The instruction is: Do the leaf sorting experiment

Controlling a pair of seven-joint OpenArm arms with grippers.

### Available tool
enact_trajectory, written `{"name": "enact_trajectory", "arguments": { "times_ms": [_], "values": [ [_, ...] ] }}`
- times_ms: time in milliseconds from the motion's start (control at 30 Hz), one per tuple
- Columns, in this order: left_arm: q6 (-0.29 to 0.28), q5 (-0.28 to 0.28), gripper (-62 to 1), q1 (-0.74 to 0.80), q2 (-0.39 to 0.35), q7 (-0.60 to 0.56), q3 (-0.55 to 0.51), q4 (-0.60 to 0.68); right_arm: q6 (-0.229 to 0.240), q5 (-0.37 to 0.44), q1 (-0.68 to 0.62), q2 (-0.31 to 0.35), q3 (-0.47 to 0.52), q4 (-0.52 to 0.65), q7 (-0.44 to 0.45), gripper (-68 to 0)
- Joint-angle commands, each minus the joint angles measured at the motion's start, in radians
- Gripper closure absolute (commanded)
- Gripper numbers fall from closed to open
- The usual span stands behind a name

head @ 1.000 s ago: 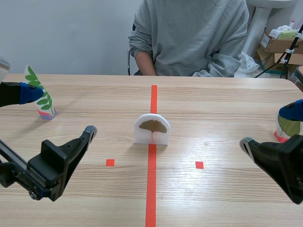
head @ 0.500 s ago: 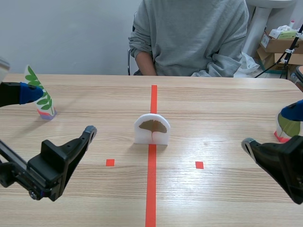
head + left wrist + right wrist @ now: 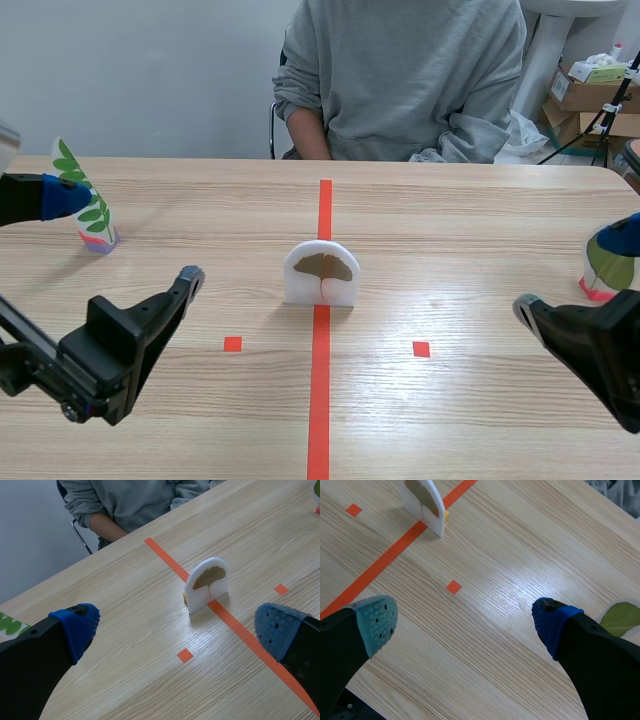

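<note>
While neither arm is holding anything, the ginkgo leaf card (image 3: 320, 273), a white arched thing with a brown leaf on it, is standing upright in the middle of the table (image 3: 450, 220). It's sitting right on the orange-red tape line, with the leaf side facing the robot.

So the left gripper (image 3: 128, 235) is hanging low to the left of the ginkgo leaf card and a bit nearer the robot. Its fingers are spread wide with nothing between them, blue dotted pads showing. The right gripper (image 3: 570, 270) is doing the mirror thing off to the right of the ginkgo leaf card, fingers also wide apart and empty. One pad is looking grey-green, the other blue.

Well off to the left of the ginkgo leaf card, a fern leaf card (image 3: 85, 205) is standing just behind the left gripper's blue-tipped finger. Well off to the right, an olive leaf card (image 3: 607, 268) is standing too, partly hidden by the right gripper's blue-tipped finger.

Beyond the ginkgo leaf card, a person in a grey sweatshirt (image 3: 400, 80) is sitting at the far side of the table.
</note>
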Motion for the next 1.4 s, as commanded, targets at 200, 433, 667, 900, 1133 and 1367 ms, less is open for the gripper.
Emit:
{"name": "enact_trajectory", "arguments": {
  "times_ms": [200,433,667,900,1133,1367],
  "values": [
    [0.001,-0.009,-62.3,-0.003,0.000,-0.014,0.003,0.005,-0.004,-0.029,0.001,0.011,0.006,0.006,0.020,-54.7],
    [0.001,-0.009,-62.3,-0.003,0.000,-0.014,0.003,0.005,-0.006,-0.053,0.027,0.011,0.006,0.006,0.006,-54.6],
    [0.001,-0.009,-62.3,-0.003,0.000,-0.007,0.003,0.005,0.002,-0.071,0.165,0.023,-0.024,-0.093,0.007,-54.6],
    [0.001,-0.009,-62.3,-0.003,0.000,-0.007,0.003,0.005,0.005,-0.070,0.427,0.105,-0.220,-0.386,0.024,-54.6],
    [0.001,-0.009,-62.3,-0.003,0.000,-0.007,0.003,0.005,0.005,-0.075,0.711,0.131,-0.499,-0.629,0.045,-54.6],
    [0.002,-0.009,-62.3,-0.003,0.014,-0.007,0.003,0.005,0.004,-0.124,0.975,0.041,-0.731,-0.880,0.090,-54.6]
  ]
}}
